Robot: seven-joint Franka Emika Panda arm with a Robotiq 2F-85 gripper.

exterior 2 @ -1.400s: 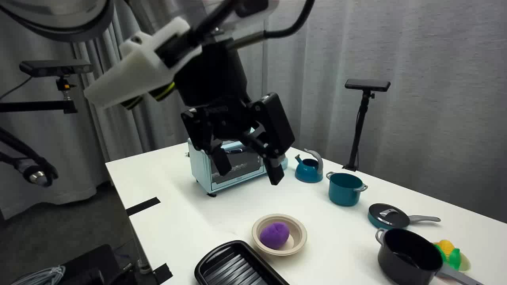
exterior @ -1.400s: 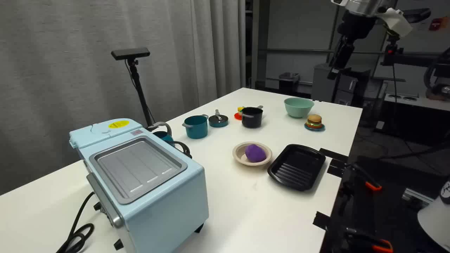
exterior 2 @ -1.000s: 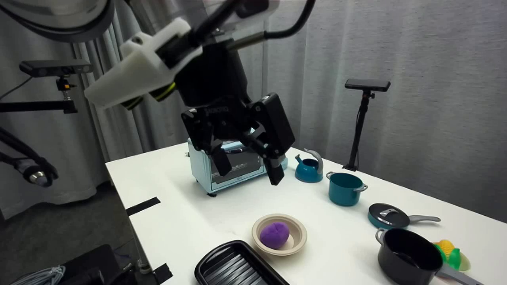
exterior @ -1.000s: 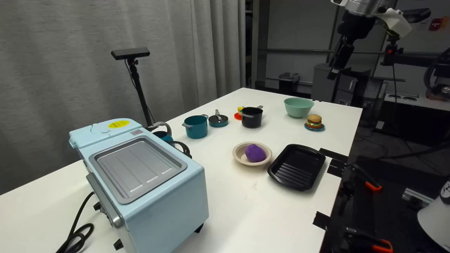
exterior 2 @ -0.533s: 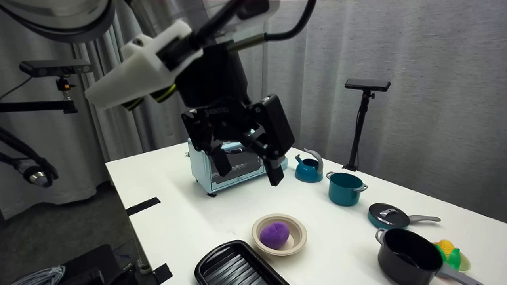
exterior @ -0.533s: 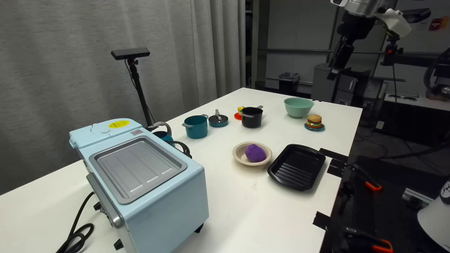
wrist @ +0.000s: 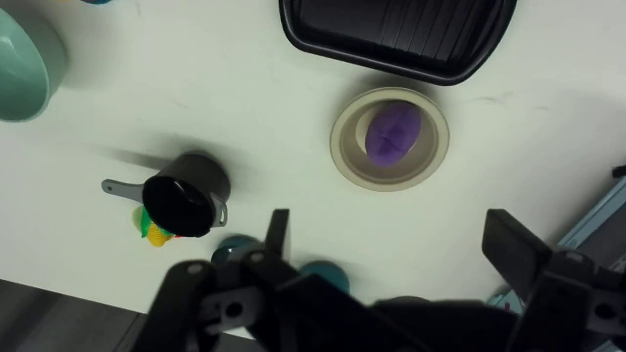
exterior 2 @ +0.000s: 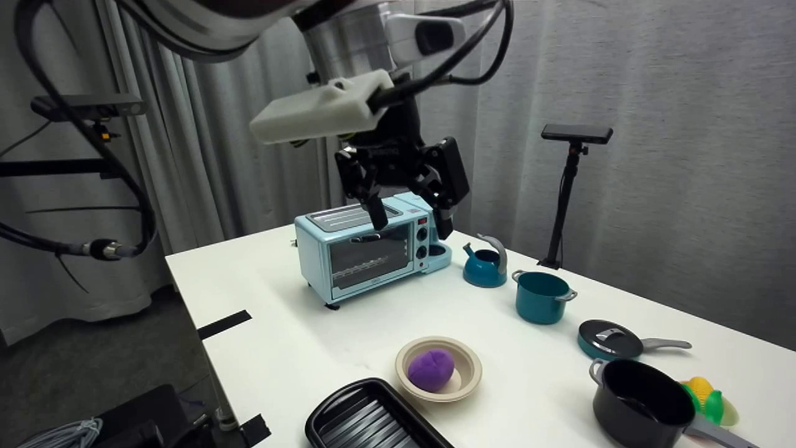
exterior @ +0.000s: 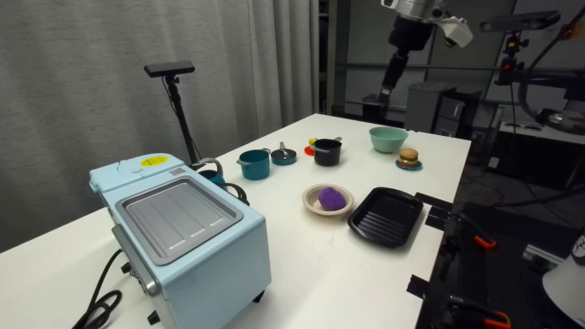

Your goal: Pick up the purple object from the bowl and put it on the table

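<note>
The purple object (exterior: 332, 199) is a small roundish lump lying in the cream bowl (exterior: 312, 201). Both also show in an exterior view, the lump (exterior 2: 431, 369) and the bowl (exterior 2: 475, 368). The bowl stands on the white table (exterior: 315, 274). In the wrist view the lump (wrist: 393, 133) lies toward the upper part of the bowl (wrist: 390, 186). My gripper (wrist: 389, 215) is open and empty, its fingers wide apart, with the bowl above the gap in that view. In both exterior views the gripper (exterior 2: 411, 229) hangs well above the table, apart from the bowl.
A black ridged tray (exterior: 386, 217) lies close beside the bowl. A black pot (exterior 2: 640, 404), a teal pot (exterior 2: 541, 298), a lidded pan (exterior 2: 609, 339) and a blue kettle (exterior 2: 485, 270) stand farther along. A light-blue toaster oven (exterior: 183, 228), a green bowl (exterior: 387, 139) and a burger (exterior: 408, 157) also stand there.
The arm and open gripper have moved left in one exterior view, and right and up, toward the toaster oven, in another. The purple object and bowl have not moved.
</note>
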